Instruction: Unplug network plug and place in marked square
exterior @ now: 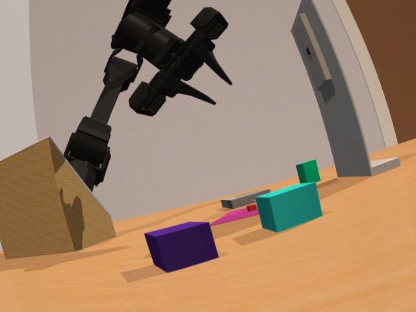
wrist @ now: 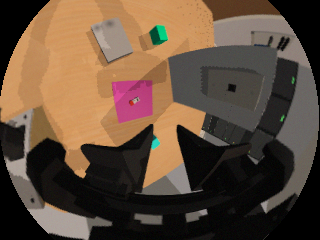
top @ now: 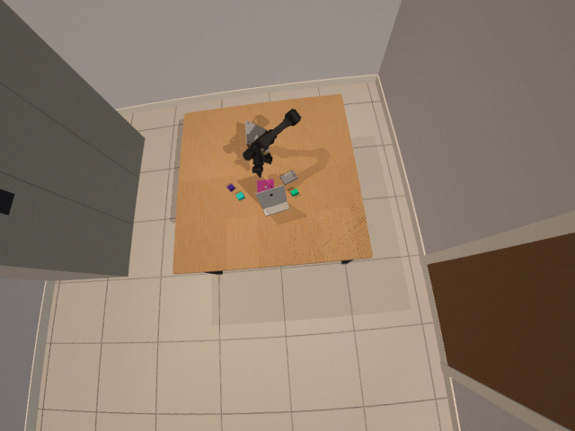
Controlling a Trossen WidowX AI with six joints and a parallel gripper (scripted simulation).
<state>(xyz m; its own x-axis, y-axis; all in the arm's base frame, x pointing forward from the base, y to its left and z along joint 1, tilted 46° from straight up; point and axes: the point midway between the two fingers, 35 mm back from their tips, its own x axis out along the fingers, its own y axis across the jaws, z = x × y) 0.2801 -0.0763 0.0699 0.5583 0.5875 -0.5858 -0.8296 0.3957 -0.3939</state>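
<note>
The plug (top: 265, 187) (exterior: 251, 207) (wrist: 134, 101), small, red and whitish, lies on the magenta marked square (top: 260, 182) (exterior: 231, 216) (wrist: 125, 113), well inside its edges in the wrist view. The upright grey panel (top: 278, 197) (exterior: 349, 141) (wrist: 185, 80) stands beside the square. Its socket hole (exterior: 309, 53) (wrist: 232, 88) is empty. My gripper (exterior: 223, 93) (wrist: 165, 127) is open, with its fingers apart and nothing between them. It hangs high above the table, apart from the plug and the panel.
A flat grey box (top: 288, 176) (exterior: 246, 197) (wrist: 112, 40) and a green block (top: 294, 191) (exterior: 311, 171) (wrist: 158, 35) lie on one side of the square. A teal block (top: 240, 196) (exterior: 288, 208) (wrist: 155, 143) and a purple block (top: 230, 187) (exterior: 182, 248) lie on the other.
</note>
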